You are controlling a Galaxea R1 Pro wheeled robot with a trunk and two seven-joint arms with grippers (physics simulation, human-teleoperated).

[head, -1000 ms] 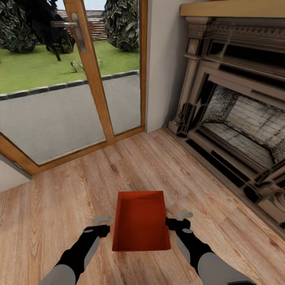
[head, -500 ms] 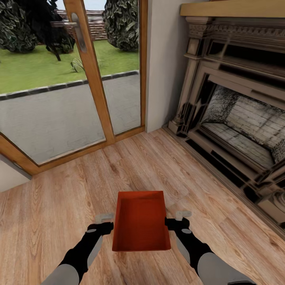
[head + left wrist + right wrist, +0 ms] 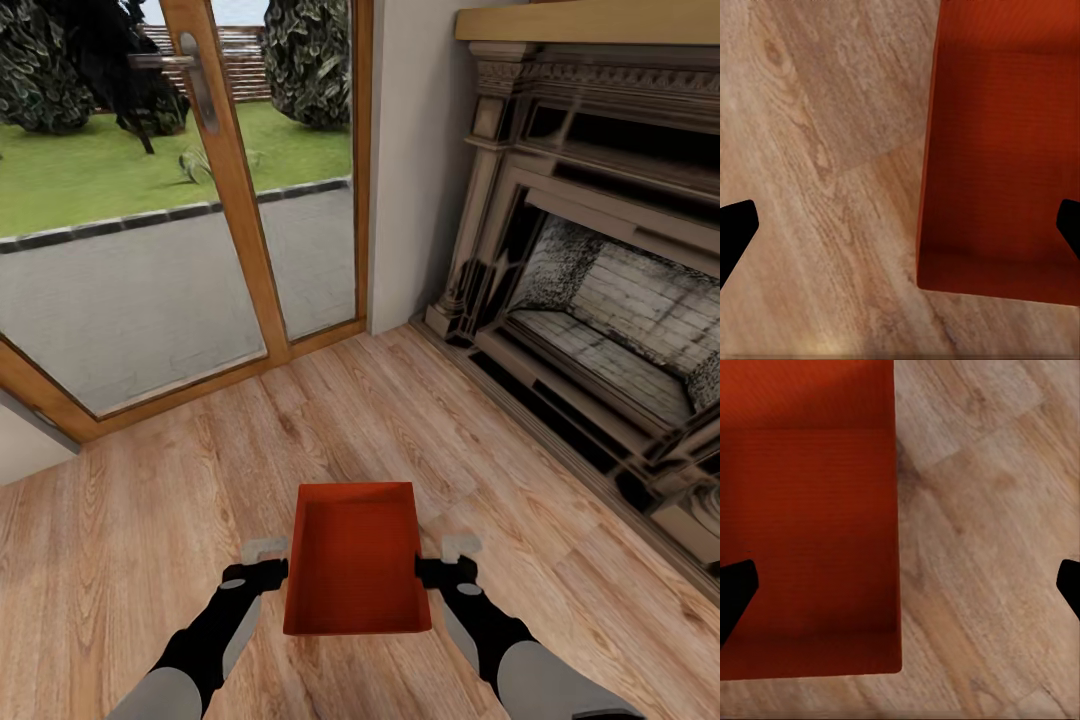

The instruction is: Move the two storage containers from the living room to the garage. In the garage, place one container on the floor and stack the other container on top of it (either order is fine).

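One orange-red bin (image 3: pixel 355 570) sits on the wood floor (image 3: pixel 150 520) near the fireplace (image 3: pixel 600 300), right between our two grippers. We think it is light and stiff, so its long side walls are good to grab. Our left gripper (image 3: pixel 266 558) and right gripper (image 3: pixel 448 556) are spread wide, each straddling a side wall.

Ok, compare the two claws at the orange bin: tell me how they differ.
The left claw sits at the bin's left wall, the right claw at its right wall. In its wrist view, the left claw's fingers straddle that left wall, one over the wood floor, one over the bin's inside; the right claw mirrors this on the right wall. Both are wide open, with dark fingers.
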